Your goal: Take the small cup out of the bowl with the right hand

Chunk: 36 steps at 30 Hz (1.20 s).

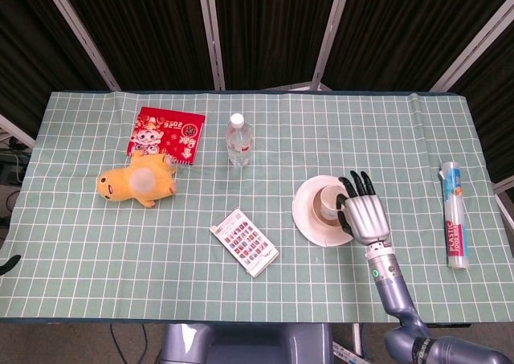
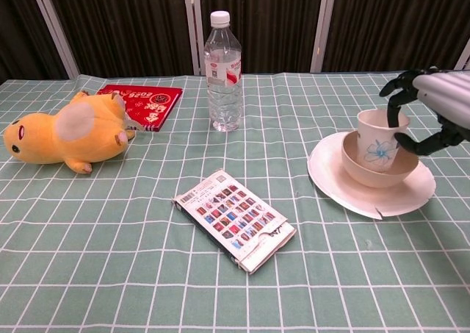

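1. Head view: we look down on the small cup (image 1: 330, 204) being lifted out of the bowl (image 1: 317, 197), which sits on a white plate (image 1: 309, 223) toward the 4 o'clock part of the surface (image 1: 96, 243). Our right hand (image 1: 364, 214) is at the cup's 3 o'clock side, its dark fingers (image 1: 353, 186) reaching over the rim; from above we cannot tell how firmly they close. Of the left hand, only a dark fingertip shows at the left edge.

2. Chest view: the small cup (image 2: 379, 140) is upright, and most of its flowered wall shows above the bowl (image 2: 371, 169); its base is hidden by the bowl's rim. The right hand (image 2: 433, 112) comes in from 3 o'clock with its fingers (image 2: 393, 112) hooked over the cup's far rim and the thumb pressing the near wall: we read this as a pinch on the cup.

3. Handling, as we judge it: the cup looks like thin paper, very light and easily crushed, so we want a gentle squeeze. The best hold is high on the wall near the rolled rim, where it is stiffest. A smooth wall and little weight mean that it could slip or tilt, so a straight, slow lift suits it.

4. The bowl and plate also look light; they could shift if the cup drags.
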Motion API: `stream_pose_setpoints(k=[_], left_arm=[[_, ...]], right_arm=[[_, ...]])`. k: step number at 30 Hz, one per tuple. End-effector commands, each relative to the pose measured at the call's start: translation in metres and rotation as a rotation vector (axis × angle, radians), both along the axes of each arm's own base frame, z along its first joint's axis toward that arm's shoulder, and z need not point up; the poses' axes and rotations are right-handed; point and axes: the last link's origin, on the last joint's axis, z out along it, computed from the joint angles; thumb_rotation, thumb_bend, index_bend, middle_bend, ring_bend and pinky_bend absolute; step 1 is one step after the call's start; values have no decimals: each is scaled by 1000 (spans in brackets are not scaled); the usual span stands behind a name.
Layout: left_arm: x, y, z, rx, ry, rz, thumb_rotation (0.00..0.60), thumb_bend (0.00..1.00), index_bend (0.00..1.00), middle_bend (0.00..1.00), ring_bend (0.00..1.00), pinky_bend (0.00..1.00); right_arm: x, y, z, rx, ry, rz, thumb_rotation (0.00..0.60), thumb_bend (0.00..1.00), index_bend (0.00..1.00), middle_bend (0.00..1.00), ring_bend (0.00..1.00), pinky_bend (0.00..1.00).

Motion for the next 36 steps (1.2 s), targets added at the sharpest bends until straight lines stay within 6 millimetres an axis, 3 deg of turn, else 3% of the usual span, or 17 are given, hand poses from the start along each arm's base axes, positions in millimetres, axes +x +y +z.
stream_pose_setpoints(k=[1,6,8,11,13,23,36], left_arm=[[0,0,0,0,0,0,600,0,0,0,0,0],[0,0,1,4,-1,1,600,0,0,0,0,0],[0,0,2,9,-4,1,600,0,0,0,0,0],[1,0,2,10,-5,1,600,0,0,0,0,0],[2,-1,3,12,-5,-3,600,0,0,0,0,0],[4,-1,2,10,1,-3,600,0,0,0,0,0],[4,-1,1,9,1,-5,600,0,0,0,0,0]], right_arm=[[0,2,17,-38,-14,9,600,513,660,146,0,0],[-7,3,44,-100,-33,-8,600,510,663,146,0,0],[-24,3,65,-152,-37,-53,600,509,664,146,0,0],[-34,4,74,-162,-40,-81,600,509,665,147,0,0],[-56,4,81,-172,-9,-141,600,507,665,146,0,0],[-111,3,73,-146,-16,-298,600,481,667,146,0,0],[-139,9,53,-121,-33,-367,600,461,666,146,0,0]])
